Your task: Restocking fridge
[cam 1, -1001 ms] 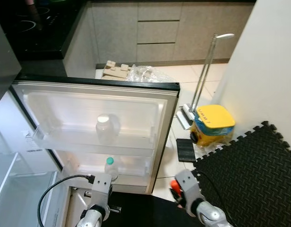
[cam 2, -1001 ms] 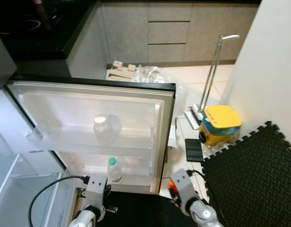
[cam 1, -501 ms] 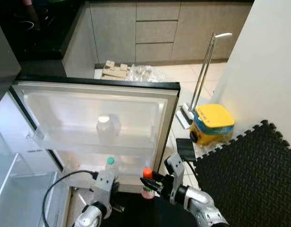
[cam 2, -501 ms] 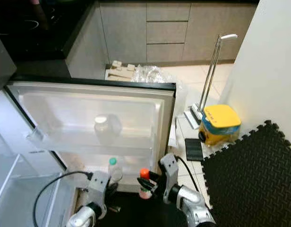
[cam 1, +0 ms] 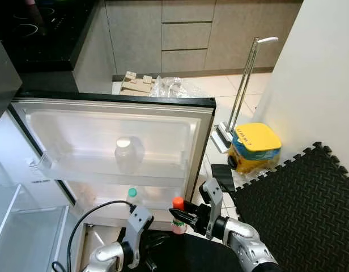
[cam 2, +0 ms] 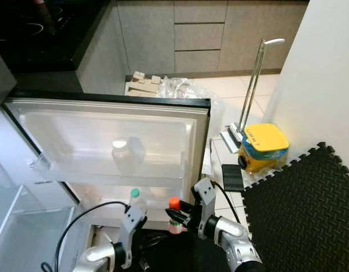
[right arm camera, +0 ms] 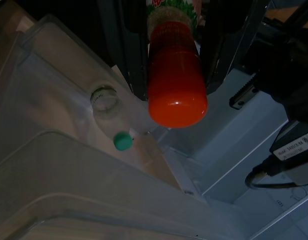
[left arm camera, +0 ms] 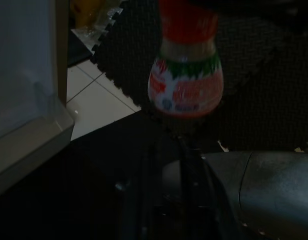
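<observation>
Presently the right gripper (cam 1: 180,218) is clamped on a red-capped bottle (cam 1: 178,215), held upright near the open fridge door (cam 1: 163,130), right of its lower shelf's green-capped bottle (cam 1: 132,199). Left gripper (cam 1: 141,258) sits low; finger state indeterminable.

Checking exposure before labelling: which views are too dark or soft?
Eye views: evenly lit, sharp, white fridge door slightly washed out. Left wrist view: very dark, small red-capped drink bottle soft. Right wrist view: dim, glare spot on the cap, right hand fingers in shadow.
</observation>
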Tool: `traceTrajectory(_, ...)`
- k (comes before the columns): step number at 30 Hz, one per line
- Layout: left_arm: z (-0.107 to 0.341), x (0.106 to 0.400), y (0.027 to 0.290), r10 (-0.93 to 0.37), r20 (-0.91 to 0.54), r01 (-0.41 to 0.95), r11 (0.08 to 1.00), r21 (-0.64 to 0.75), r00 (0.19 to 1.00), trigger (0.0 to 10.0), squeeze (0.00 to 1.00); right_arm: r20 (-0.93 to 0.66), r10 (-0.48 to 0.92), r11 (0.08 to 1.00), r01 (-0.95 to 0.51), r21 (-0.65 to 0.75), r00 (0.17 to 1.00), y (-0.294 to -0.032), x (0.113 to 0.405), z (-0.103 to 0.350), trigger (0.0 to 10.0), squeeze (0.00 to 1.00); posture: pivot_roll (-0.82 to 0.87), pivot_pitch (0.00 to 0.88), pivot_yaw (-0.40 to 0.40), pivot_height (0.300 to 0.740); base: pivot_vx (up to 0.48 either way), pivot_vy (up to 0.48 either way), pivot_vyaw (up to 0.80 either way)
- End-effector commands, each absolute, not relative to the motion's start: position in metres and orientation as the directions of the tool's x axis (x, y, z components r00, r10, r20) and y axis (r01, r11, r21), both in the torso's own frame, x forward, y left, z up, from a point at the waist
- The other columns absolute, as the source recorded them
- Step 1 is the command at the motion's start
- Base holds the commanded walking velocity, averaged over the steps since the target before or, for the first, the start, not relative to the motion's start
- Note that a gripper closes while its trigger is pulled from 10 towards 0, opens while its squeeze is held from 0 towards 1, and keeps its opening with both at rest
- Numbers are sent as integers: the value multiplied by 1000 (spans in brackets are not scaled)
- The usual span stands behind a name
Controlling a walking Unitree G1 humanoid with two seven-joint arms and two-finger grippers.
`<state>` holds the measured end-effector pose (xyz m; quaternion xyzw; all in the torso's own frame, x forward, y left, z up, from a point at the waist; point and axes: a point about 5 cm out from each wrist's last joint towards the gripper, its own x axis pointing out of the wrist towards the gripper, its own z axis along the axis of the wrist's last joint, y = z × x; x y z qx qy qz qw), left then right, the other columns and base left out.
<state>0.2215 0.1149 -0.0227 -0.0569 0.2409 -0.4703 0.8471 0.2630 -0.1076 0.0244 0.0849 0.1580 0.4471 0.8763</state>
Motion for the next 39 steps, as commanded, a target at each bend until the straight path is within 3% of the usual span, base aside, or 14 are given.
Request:
traceTrajectory(1, -22, 220, 114, -835, -351, 777, 535, -333, 424, 10000, 1000, -217, 811, 585, -760, 284, 543, -107, 262, 23, 10000, 0, -180, 83, -9, 740, 0, 0, 0)
traceTrajectory(7, -11, 225, 103, -850, -276, 776, 524, -351, 449, 10000, 1000, -255, 794, 605, -756, 251, 551, -106, 260, 19, 10000, 0, -178, 86, -12, 740, 0, 0, 0)
traceTrajectory(8, -10, 226, 102, -850, -271, 779, 524, -344, 452, 10000, 710, -256, 787, 615, -749, 247, 562, -107, 261, 19, 10000, 0, -178, 86, -12, 740, 0, 0, 0)
traceTrajectory(9, -10, 226, 102, -850, -271, 779, 524, -344, 452, 10000, 710, -256, 787, 615, -749, 247, 562, -107, 261, 19, 10000, 0, -178, 86, -12, 740, 0, 0, 0)
traceTrajectory(10, -7, 226, 100, -853, -255, 778, 520, -353, 455, 10000, 0, -256, 776, 629, -739, 242, 576, -107, 263, 20, 10000, 0, -175, 86, -16, 740, 0, 0, 0)
traceTrajectory(19, -1, 228, 89, -853, -206, 752, 520, -404, 480, 10000, 0, -246, 759, 650, -721, 241, 603, -106, 269, 23, 10000, 0, -177, 86, -17, 740, 0, 0, 0)
traceTrajectory(31, -3, 221, 79, -879, -218, 765, 477, -432, 425, 10000, 0, -178, 745, 663, -680, 313, 643, -98, 275, 30, 10000, 0, -177, 89, -14, 740, 0, 0, 0)
traceTrajectory(39, -3, 221, 82, -864, -232, 745, 503, -438, 447, 10000, 0, -119, 790, 594, -704, 390, 601, -88, 275, 38, 10000, 0, -175, 90, -16, 740, 0, 0, 0)
